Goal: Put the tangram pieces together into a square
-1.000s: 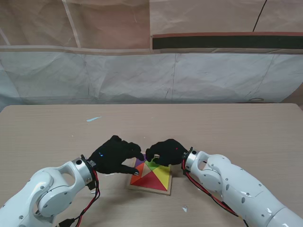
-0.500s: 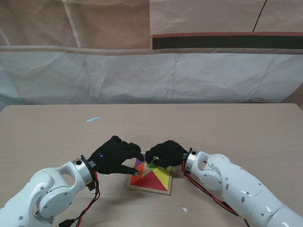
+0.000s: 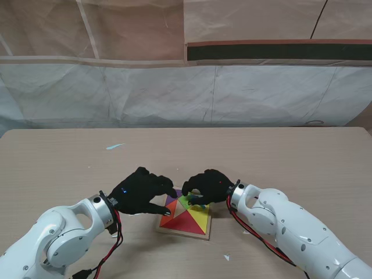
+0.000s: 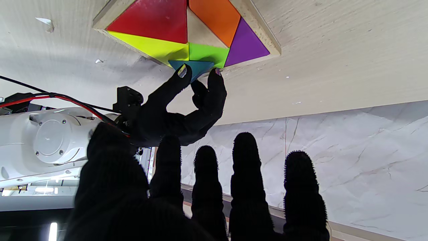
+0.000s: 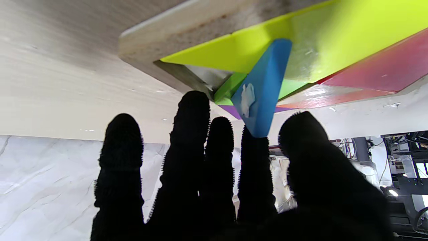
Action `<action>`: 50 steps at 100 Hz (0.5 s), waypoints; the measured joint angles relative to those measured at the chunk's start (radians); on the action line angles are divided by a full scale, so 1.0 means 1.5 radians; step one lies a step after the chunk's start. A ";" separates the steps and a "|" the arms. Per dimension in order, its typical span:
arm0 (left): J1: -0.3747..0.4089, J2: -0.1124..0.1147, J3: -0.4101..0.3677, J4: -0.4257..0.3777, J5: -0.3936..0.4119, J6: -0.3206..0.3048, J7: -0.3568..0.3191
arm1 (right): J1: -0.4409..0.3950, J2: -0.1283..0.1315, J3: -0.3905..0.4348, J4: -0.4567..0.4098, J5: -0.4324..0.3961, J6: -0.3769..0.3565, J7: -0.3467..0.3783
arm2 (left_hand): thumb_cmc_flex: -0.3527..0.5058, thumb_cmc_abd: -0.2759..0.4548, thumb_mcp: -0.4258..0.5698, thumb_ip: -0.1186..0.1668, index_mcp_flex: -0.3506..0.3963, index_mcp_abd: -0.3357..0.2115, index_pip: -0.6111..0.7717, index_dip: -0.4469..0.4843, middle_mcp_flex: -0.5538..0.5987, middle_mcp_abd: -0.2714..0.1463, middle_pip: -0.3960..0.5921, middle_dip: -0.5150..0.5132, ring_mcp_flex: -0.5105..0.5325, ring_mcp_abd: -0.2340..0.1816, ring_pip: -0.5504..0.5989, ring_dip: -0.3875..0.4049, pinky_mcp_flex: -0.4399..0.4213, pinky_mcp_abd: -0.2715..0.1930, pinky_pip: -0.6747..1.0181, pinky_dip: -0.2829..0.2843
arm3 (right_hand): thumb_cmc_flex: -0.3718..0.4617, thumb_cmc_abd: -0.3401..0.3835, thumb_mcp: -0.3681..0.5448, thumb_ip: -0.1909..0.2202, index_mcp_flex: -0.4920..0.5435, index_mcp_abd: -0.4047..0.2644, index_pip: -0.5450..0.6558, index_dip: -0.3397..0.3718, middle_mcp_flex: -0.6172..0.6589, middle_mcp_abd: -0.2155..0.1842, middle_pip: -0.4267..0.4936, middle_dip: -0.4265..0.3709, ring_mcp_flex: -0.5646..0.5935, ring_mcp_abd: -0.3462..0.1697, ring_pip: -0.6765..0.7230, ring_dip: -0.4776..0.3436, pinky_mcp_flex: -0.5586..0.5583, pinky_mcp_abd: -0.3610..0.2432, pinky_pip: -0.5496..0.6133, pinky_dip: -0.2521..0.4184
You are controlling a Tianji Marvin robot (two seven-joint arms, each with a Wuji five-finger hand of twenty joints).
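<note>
Tangram pieces (image 3: 187,216) lie in a wooden tray (image 3: 181,232) on the table (image 3: 279,157), between the two hands in the stand's view. The right hand (image 3: 206,187) hovers over the tray's far corner with its fingertips bunched together over something blue-green. The left hand (image 3: 139,192) hovers above the tray's left side, clear of the tray; it is still and holds nothing.

From the left wrist, the red piece (image 4: 153,20), orange piece (image 4: 215,15), purple piece (image 4: 245,45), green piece (image 4: 207,53) and yellow piece (image 4: 150,47) sit flat in the tray, with a pale bare patch among them. The right hand (image 4: 180,110) pinches a small blue triangle (image 4: 194,67) at the tray's corner, thumb on one side and fingers on the other. The left hand's own fingers (image 4: 245,174) are spread apart, well clear of the pieces.

From the right wrist, the blue triangle (image 5: 262,93) stands tilted on edge, clamped between fingertips (image 5: 255,150) and thumb, its upper corner resting against the yellow piece (image 5: 351,30) and a green one, over an empty recess by the tray's rim (image 5: 187,30).

The step in hand appears to be seating this triangle. Next, I judge, it must be laid flat and turned to match the recess, then pressed down and released.
</note>
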 measured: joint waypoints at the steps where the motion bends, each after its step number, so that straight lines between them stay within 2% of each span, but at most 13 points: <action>1: 0.000 0.000 0.000 0.000 0.000 0.000 0.000 | 0.000 0.000 0.001 0.000 -0.001 0.000 0.000 | 0.000 0.000 0.000 0.000 0.000 0.000 0.000 0.000 0.000 0.000 0.000 0.000 0.000 0.001 0.000 0.000 0.000 0.000 0.000 0.000 | 0.000 0.003 0.000 0.000 0.000 0.000 -0.005 0.000 0.000 0.000 0.000 0.000 -0.002 0.001 0.000 0.000 -0.002 0.000 0.000 0.000; 8: -0.001 0.000 0.000 0.000 -0.001 0.000 -0.001 | -0.002 0.002 0.005 -0.002 -0.014 0.002 -0.001 | 0.000 0.000 0.000 0.000 0.000 0.000 0.000 0.000 0.000 0.000 0.000 0.000 0.000 0.000 0.000 0.000 0.000 0.000 0.000 0.000 | 0.003 0.005 -0.009 0.004 0.008 0.000 -0.013 0.000 -0.007 0.005 -0.009 -0.001 -0.018 0.004 -0.020 -0.006 -0.016 0.000 -0.008 0.000; 15: -0.002 0.000 0.001 0.001 -0.001 0.000 -0.001 | -0.004 0.003 0.012 -0.006 -0.018 0.003 0.007 | 0.000 0.000 0.000 0.000 0.000 0.000 0.000 0.000 0.000 0.000 0.000 0.000 0.000 -0.001 0.000 0.000 0.000 0.000 0.000 0.000 | 0.054 0.005 -0.020 0.007 0.008 0.000 0.002 0.000 -0.007 0.006 -0.009 -0.001 -0.023 0.007 -0.040 -0.013 -0.017 0.000 -0.009 0.000; 20: -0.003 0.000 0.002 0.001 -0.001 0.000 -0.001 | -0.004 0.005 0.014 -0.008 -0.018 0.004 0.015 | 0.000 0.000 0.000 0.000 0.000 0.000 0.000 0.000 0.000 0.000 0.000 0.000 0.000 0.000 0.000 0.000 0.000 0.000 0.000 0.000 | 0.070 0.000 -0.030 0.009 0.008 0.000 0.022 -0.005 -0.007 0.006 -0.009 -0.001 -0.023 0.008 -0.040 -0.015 -0.017 0.000 -0.011 0.000; 28: -0.004 0.000 0.005 0.002 -0.002 0.000 -0.001 | -0.004 0.008 0.015 -0.009 -0.023 0.006 0.017 | 0.000 0.000 0.000 0.000 0.000 0.000 0.000 0.000 0.000 0.000 0.000 0.000 0.000 0.000 0.000 0.000 0.000 0.000 0.000 0.000 | 0.108 -0.015 0.009 0.010 0.007 -0.006 0.051 -0.025 -0.007 0.006 -0.009 0.008 -0.011 0.002 -0.042 -0.021 0.001 0.000 -0.016 0.000; 35: -0.006 0.000 0.007 0.003 -0.004 0.001 -0.001 | -0.004 0.009 0.016 -0.009 -0.025 0.008 0.015 | 0.000 0.000 0.000 0.000 0.000 0.000 0.000 0.000 0.000 0.000 0.000 0.000 0.000 -0.001 0.000 0.000 0.000 0.000 0.000 0.000 | 0.108 -0.015 0.041 0.009 0.007 -0.006 0.060 -0.034 -0.007 0.006 -0.009 0.009 -0.011 -0.001 -0.042 -0.021 0.006 0.000 -0.019 0.000; 50: -0.007 0.000 0.008 0.003 -0.005 0.003 -0.004 | -0.008 0.008 0.023 -0.008 -0.013 0.008 0.015 | 0.000 0.000 0.000 0.000 0.000 0.000 0.000 0.000 0.000 0.000 0.000 0.000 0.000 0.000 0.000 0.000 0.000 0.000 0.000 0.000 | 0.108 -0.015 0.048 0.010 0.007 -0.006 0.067 -0.040 -0.007 0.006 -0.009 0.009 -0.002 -0.001 -0.042 -0.024 0.009 0.000 -0.019 0.000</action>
